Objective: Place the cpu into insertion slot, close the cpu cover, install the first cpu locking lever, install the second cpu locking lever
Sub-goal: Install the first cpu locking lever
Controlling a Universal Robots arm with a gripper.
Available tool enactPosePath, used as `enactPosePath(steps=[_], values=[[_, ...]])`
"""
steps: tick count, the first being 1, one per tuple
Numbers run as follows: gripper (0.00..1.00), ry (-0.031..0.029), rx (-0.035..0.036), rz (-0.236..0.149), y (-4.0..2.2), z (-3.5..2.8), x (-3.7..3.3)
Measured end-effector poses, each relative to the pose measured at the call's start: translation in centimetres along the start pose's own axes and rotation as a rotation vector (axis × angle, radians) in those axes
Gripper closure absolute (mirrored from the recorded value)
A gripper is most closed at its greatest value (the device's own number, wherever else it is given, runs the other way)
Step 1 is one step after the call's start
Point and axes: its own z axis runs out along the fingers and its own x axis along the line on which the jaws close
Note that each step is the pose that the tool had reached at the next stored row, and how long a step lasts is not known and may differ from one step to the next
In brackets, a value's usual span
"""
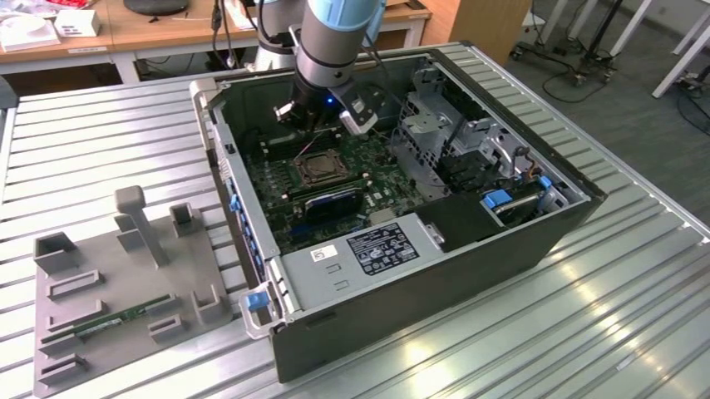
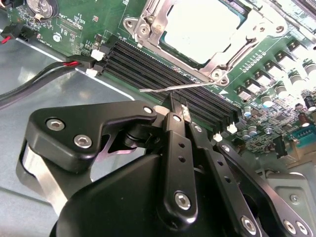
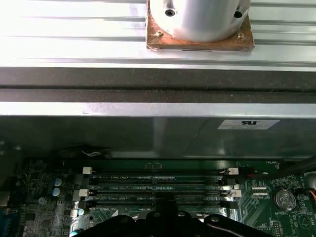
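Note:
In the second wrist view the cpu (image 2: 197,24) lies pale and flat in the insertion slot (image 1: 316,169). The silvery cpu cover (image 2: 237,48) is down around it. A thin metal locking lever (image 2: 168,89) sticks out from the socket's corner over the black memory slots. My gripper (image 2: 177,107) is shut, with its fingertips pressed together just short of that lever. Whether they touch it I cannot tell. In the exterior view the gripper (image 1: 322,125) hangs inside the open computer case (image 1: 488,241), just behind the socket.
Long black memory slots (image 2: 163,69) run beside the socket, and red-black cables (image 2: 49,74) cross the case floor. A drive cage (image 1: 444,141) stands to the exterior view's right of the board. A grey fixture plate (image 1: 111,283) with a memory stick lies on the ribbed table.

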Motion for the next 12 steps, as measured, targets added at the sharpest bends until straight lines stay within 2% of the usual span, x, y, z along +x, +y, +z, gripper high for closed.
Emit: enactPosePath(steps=[12], values=[[0.89,0.0001,0.0003,0.0,-0.14,0.35,0.01]])
